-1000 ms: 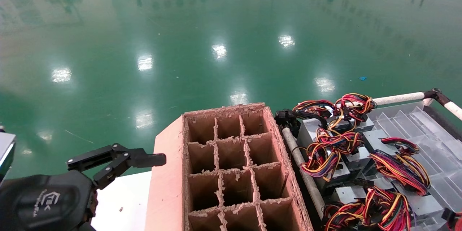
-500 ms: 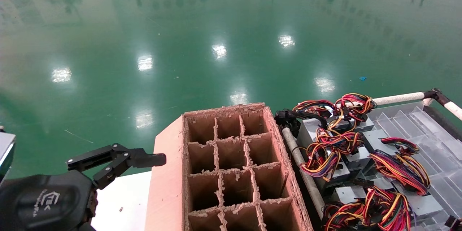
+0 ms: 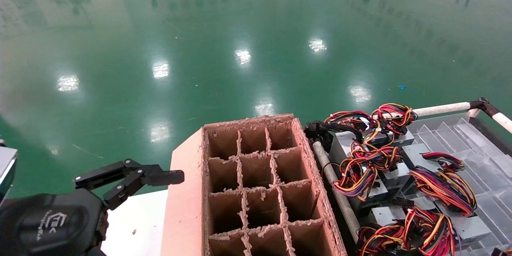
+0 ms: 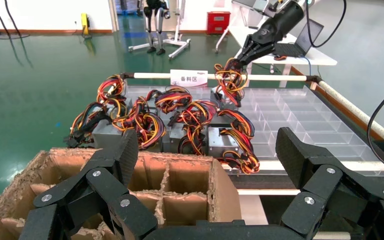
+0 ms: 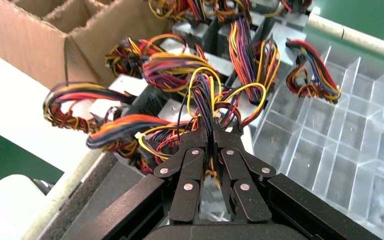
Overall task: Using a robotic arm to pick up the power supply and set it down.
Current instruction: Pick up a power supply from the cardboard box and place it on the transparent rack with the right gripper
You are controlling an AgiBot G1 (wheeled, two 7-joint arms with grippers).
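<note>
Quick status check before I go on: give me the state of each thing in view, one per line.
Left gripper: open, empty, beside the cardboard box.
Right gripper: shut on a wire bundle, above the tray.
Cardboard box: open-topped, the cells in view empty.
Power supplies: crowded together in the tray, wires tangled on top.
Clear tray: its other compartments empty.

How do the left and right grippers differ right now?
Left gripper is open and holds nothing; right gripper is shut on a wire bundle.
Left gripper sits beside the cardboard box, on its left; right gripper is over the clear tray among the power supplies, out of the head view.
Both are black two-finger grippers.
</note>
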